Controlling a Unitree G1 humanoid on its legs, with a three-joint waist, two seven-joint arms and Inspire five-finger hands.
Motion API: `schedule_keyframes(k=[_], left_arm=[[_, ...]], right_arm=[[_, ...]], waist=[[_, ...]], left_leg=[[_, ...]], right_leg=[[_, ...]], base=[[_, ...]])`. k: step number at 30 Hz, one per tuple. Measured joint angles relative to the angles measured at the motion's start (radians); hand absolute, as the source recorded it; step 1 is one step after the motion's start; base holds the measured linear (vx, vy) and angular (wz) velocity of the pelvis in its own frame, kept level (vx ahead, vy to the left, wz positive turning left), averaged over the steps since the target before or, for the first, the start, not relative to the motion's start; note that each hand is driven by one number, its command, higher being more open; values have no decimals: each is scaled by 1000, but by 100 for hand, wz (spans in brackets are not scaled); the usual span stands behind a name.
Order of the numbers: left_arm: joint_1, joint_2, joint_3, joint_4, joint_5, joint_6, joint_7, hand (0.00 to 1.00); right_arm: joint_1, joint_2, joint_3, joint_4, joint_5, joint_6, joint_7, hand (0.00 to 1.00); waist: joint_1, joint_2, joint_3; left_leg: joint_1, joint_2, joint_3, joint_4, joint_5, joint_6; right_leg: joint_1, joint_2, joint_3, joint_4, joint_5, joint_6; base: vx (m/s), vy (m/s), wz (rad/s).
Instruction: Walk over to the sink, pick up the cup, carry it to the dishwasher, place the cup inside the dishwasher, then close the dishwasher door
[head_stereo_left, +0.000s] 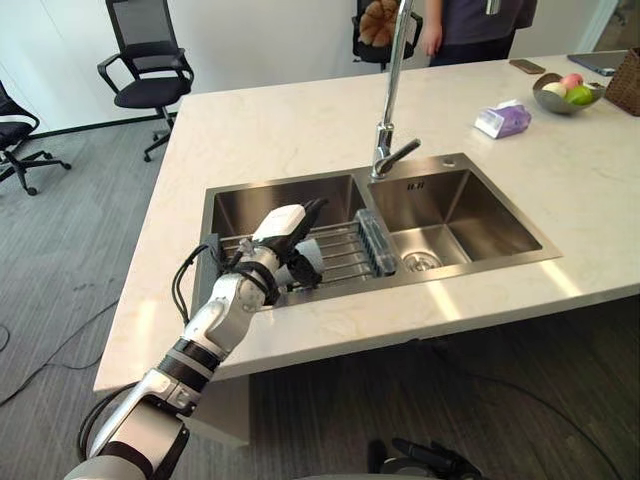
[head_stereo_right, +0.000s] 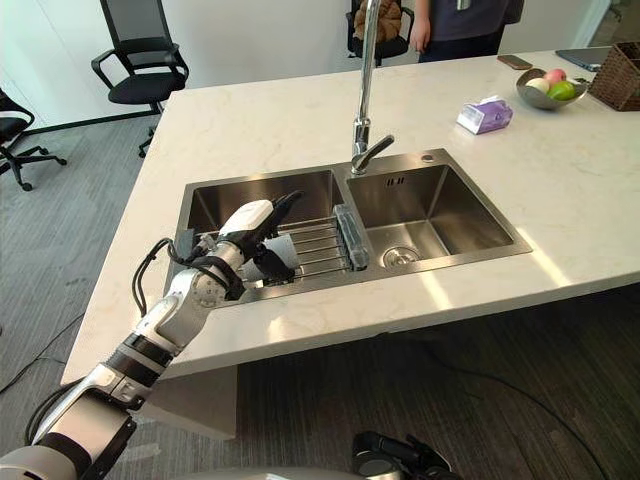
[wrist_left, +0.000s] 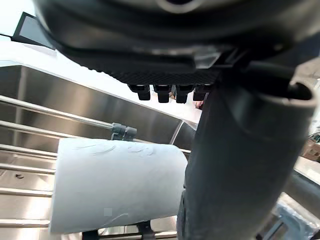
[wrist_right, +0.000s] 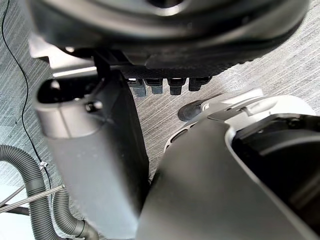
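Lower the open, empty left hand (head_stereo_left: 281, 228). Grab the cup (wrist_left: 115, 185) just under it, lying sideways on the sink rack (head_stereo_left: 340, 254).

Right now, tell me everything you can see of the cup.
The cup is plain white and matte, plastic or paper by its look, with slightly tapering walls and no handle in sight. It lies on its side across the bars of the wire rack over the left basin of the sink, near the front edge. The open left hand hovers just over it, thumb beside one end; whether they touch, I cannot tell.
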Motion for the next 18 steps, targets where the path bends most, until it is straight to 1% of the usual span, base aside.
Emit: schedule_keyframes(k=[5,9,14,15,16,18], left_arm=[[-34,2,4,44,22,16,-10,100],[-47,-1,17,104,41,23,-14,100],[-57,-19,21,156,39,44,-14,100],[-61,-25,28,171,41,44,-16,0],[-65,-32,35,184,47,44,-18,0],[-76,-67,67,220,80,62,-17,0]], right_arm=[[0,2,11,-24,-1,11,0,100],[-13,2,14,-28,0,23,2,100],[-21,2,15,-28,5,38,2,100],[-22,1,15,-28,5,44,2,100],[-24,1,15,-27,6,47,2,100],[-27,0,15,-28,6,60,2,100]], waist=[[-8,-8,16],[-34,-5,19],[-38,-3,25],[-39,-3,25],[-40,-4,26],[-42,-4,26]], left_leg=[[2,1,19,-1,-1,0],[3,6,26,-4,-1,-2],[7,9,36,-8,-5,-7],[8,9,36,-8,-5,-7],[9,8,36,-8,-5,-7],[15,7,42,-8,-6,-7]], right_leg=[[-8,5,11,0,-1,1],[-13,11,16,0,6,2],[-17,17,24,0,8,5],[-16,16,24,0,8,5],[-15,16,24,0,8,5],[-10,16,30,-1,8,5]], base=[[-50,-11,-11],[1,-1,-7],[8,6,-5],[0,0,0],[-38,7,-2],[-53,1,-6]])
